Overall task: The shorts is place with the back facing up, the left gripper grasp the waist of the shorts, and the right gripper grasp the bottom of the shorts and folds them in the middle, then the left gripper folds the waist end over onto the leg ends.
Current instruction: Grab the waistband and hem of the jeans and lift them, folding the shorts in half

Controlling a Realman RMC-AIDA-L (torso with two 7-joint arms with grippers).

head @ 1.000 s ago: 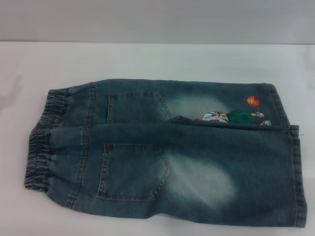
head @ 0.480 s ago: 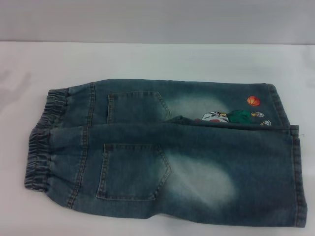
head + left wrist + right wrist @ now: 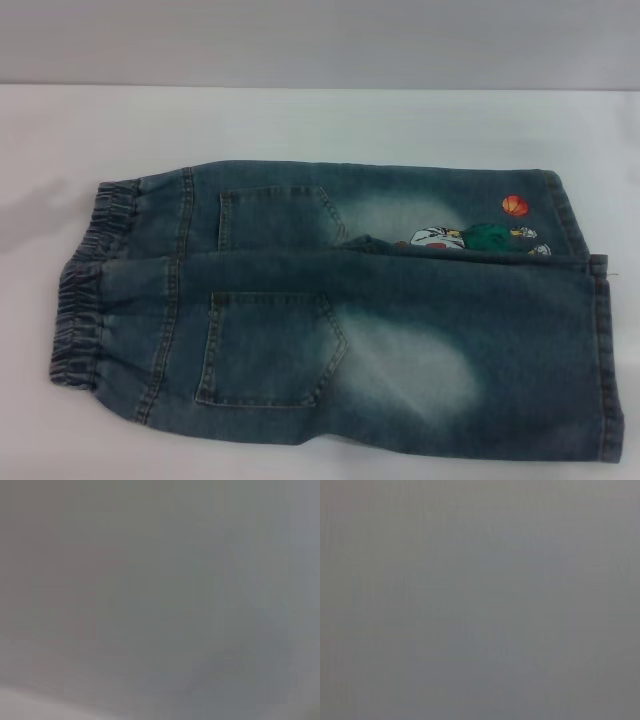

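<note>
Shorts [image 3: 340,310] flat on white worktop [image 3: 320,125], pockets up, not yet folded. Waist [image 3: 85,290] left, leg ends [image 3: 600,340] right. Neither claw in view, state unknown. Soft, floppy denim, likely some heft; best pinched at thick puckered waistband for fold-over.

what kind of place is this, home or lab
Probably a lab or test bench rather than a home: the shorts lie alone on a plain white table against a bare grey wall.

Plain grey surface filling the right wrist view, featureless, blurred, no object or edge distinguishable
</note>
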